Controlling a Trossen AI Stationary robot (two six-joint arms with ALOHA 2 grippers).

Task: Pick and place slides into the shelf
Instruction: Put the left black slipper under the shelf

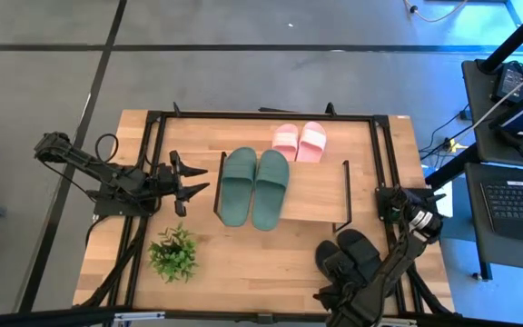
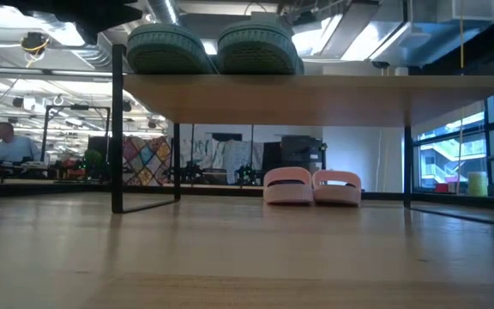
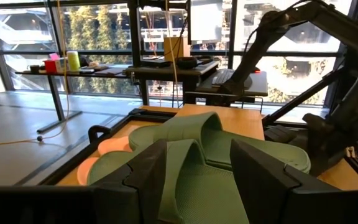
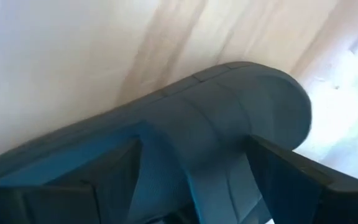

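The wooden surface stands on a grey floor crossed by dark seams. To the right of the surface sits a black desk carrying a laptop, with cables trailing near it. Beyond the surface, tall windows look out on greenery, and another desk holds bright containers. Farther behind the surface hangs a patchwork quilt, and ceiling lights glare overhead.
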